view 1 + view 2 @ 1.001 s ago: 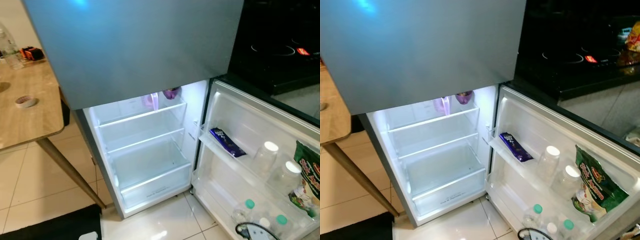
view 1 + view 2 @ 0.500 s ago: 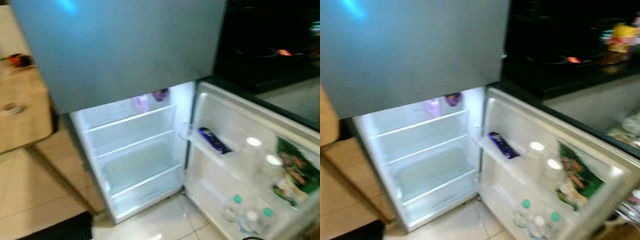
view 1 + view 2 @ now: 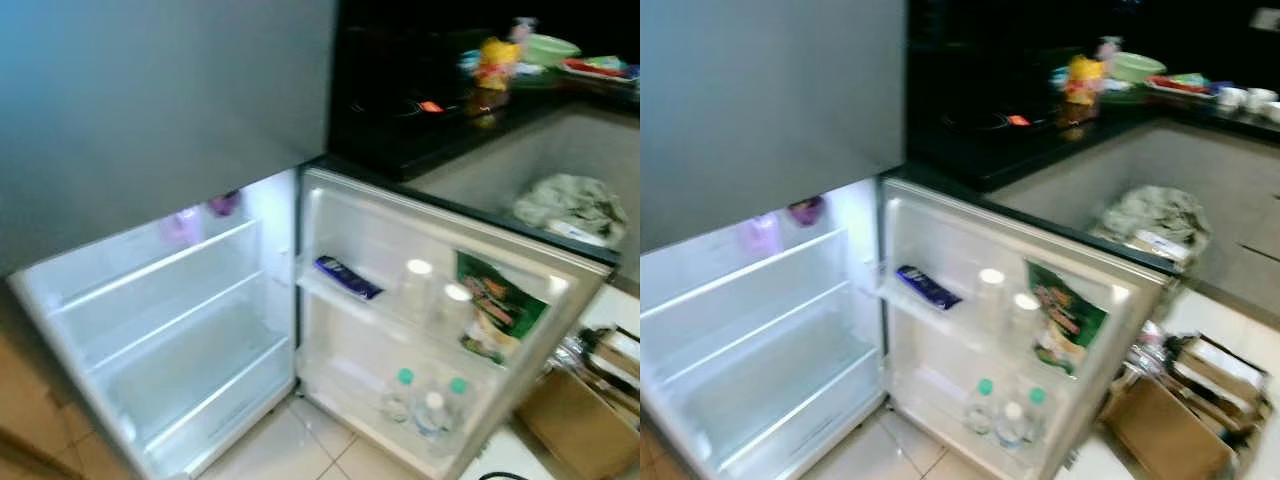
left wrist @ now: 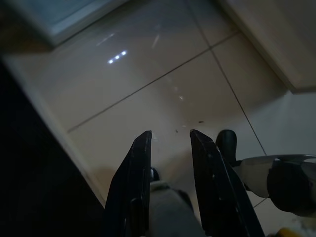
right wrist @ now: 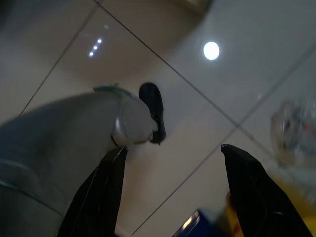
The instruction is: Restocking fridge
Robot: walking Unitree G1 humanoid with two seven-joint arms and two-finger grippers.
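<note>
The fridge's lower compartment (image 3: 170, 340) stands lit, with white shelves bare except two purple items (image 3: 200, 215) at the back of the top shelf. Its door (image 3: 430, 330) hangs wide to the right. The door's upper rack holds a blue bar packet (image 3: 345, 278), two white-capped jars (image 3: 432, 292) and a green snack bag (image 3: 495, 315). Small bottles with green caps (image 3: 425, 400) stand in the bottom rack. In the left wrist view, my left gripper (image 4: 170, 133) hangs over floor tiles, open and holding nothing. In the right wrist view, my right gripper (image 5: 174, 147) hangs open beside my own leg (image 5: 64, 143).
A black counter with a stove top (image 3: 980, 125) runs behind the door, carrying a yellow item (image 3: 1085, 75) and a green bowl (image 3: 1137, 65). A crumpled pale bag (image 3: 1155, 215) lies below the counter. A cardboard box (image 3: 1180, 420) with clutter sits on the floor at right.
The whole picture has swung to the right: the wooden table has left the view, and the bag, cardboard box and more of the counter have come in. The fridge contents look unmoved.
</note>
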